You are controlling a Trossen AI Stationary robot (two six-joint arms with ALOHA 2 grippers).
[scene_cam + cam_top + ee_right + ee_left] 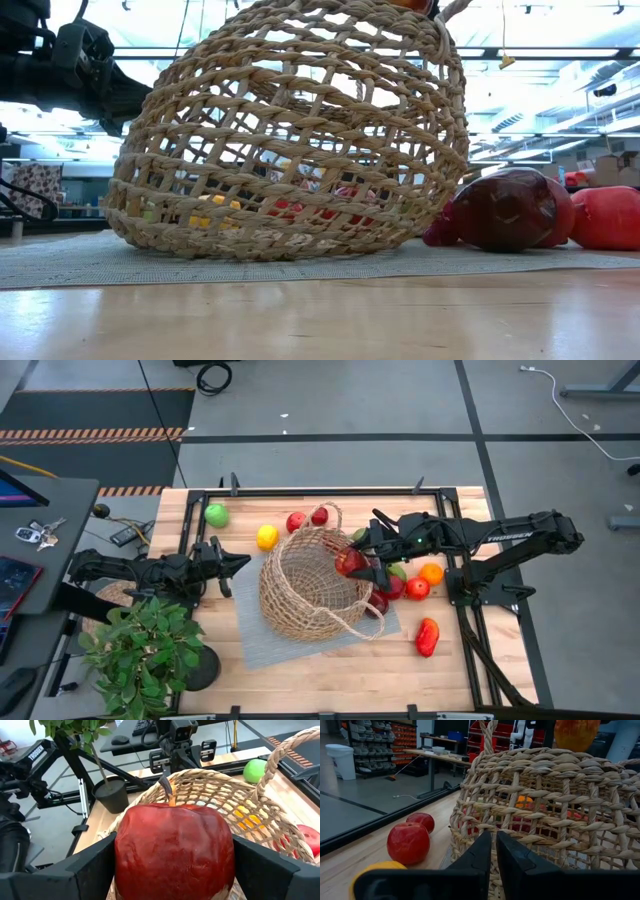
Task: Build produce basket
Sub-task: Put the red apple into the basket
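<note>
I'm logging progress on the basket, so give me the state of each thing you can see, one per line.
basket: standing upright on the mat, empty
red apple: held over the basket's rim
right gripper: shut on the red apple
left gripper: shut, empty, beside the basket
mat: flat under the basket
green apple: loose on the table
lemon: loose by the basket
pepper: lying on the table

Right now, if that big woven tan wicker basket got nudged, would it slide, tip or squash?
The woven tan wicker basket stands upright, but its open weave looks light, so it would probably rock or tip. It holds nothing, and would likely flex somewhat. The grey mat beneath may resist sliding.
</note>
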